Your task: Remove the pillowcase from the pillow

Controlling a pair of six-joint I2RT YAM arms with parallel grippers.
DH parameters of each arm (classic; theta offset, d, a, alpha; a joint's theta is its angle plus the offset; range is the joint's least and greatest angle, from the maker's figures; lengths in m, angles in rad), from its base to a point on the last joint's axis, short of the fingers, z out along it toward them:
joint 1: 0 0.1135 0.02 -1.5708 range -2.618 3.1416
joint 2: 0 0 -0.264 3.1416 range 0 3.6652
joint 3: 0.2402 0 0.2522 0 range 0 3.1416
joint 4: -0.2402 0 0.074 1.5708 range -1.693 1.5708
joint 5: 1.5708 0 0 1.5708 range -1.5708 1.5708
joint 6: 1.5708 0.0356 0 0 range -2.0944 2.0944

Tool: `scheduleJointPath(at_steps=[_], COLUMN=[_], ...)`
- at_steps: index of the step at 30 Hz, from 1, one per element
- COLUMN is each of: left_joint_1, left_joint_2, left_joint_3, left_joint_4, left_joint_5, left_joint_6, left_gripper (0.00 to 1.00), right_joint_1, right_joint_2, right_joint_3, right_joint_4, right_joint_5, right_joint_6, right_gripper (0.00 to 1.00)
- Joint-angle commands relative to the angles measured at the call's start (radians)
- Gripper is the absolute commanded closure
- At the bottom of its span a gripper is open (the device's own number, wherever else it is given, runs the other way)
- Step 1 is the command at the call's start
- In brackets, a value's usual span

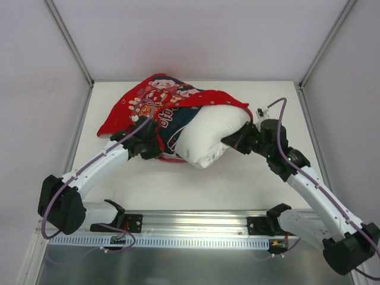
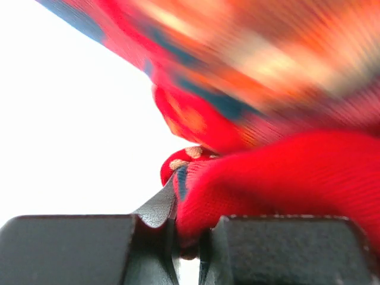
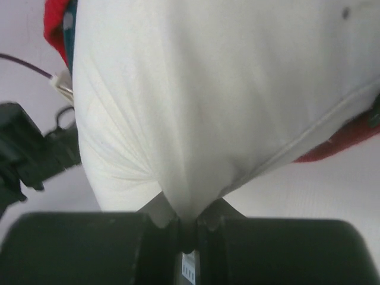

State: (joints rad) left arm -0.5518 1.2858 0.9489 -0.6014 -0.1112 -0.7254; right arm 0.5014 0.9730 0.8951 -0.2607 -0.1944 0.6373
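Note:
The red printed pillowcase (image 1: 151, 101) lies bunched at the middle back of the table, still wrapped round the far part of the white pillow (image 1: 211, 133). The pillow's near end sticks out of the cover toward the right. My left gripper (image 1: 155, 146) is shut on a fold of the pillowcase's red edge, which fills the left wrist view (image 2: 249, 178). My right gripper (image 1: 233, 141) is shut on a pinch of the pillow's white fabric, seen close in the right wrist view (image 3: 196, 119).
The white table (image 1: 237, 184) is walled by grey panels at back and sides. A metal rail (image 1: 190, 228) with the arm bases runs along the near edge. My left arm (image 3: 29, 148) shows at the left of the right wrist view.

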Motion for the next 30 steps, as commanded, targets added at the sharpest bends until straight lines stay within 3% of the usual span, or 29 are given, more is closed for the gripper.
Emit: scheduleJointPath(at_steps=[1, 2, 5, 6, 8, 17, 23, 30], left_joint_1=[0.162, 0.180, 0.190, 0.188, 0.184, 0.038, -0.091, -0.149], left_joint_2=[-0.100, -0.108, -0.117, -0.121, -0.137, -0.132, 0.171, 0.512], left_joint_3=[-0.009, -0.001, 0.059, 0.089, 0.147, 0.466, 0.823, 1.109], left_joint_4=[-0.089, -0.090, -0.101, -0.101, -0.112, -0.164, -0.167, -0.167], left_joint_5=[-0.006, 0.014, 0.123, 0.168, 0.226, 0.088, 0.074, 0.280], left_joint_6=[0.131, 0.156, 0.208, 0.211, 0.208, 0.270, 0.408, 0.526], left_gripper=[1.00, 0.98, 0.49, 0.20, 0.09, 0.15, 0.02, 0.01], right_joint_1=[-0.041, -0.041, -0.040, -0.037, -0.032, -0.015, -0.012, 0.000], right_joint_2=[-0.187, -0.198, -0.201, -0.198, -0.194, -0.197, -0.169, -0.155], right_joint_3=[-0.094, -0.122, -0.185, -0.196, -0.205, -0.174, -0.180, -0.130], right_joint_4=[0.066, 0.058, 0.064, 0.080, 0.083, 0.080, 0.074, 0.026], right_joint_5=[0.009, -0.006, -0.075, -0.088, -0.109, -0.192, -0.238, -0.231], right_joint_6=[-0.010, -0.010, -0.016, -0.018, -0.037, -0.148, -0.165, -0.192], right_gripper=[0.99, 0.99, 0.99, 0.99, 0.99, 0.99, 0.99, 0.99])
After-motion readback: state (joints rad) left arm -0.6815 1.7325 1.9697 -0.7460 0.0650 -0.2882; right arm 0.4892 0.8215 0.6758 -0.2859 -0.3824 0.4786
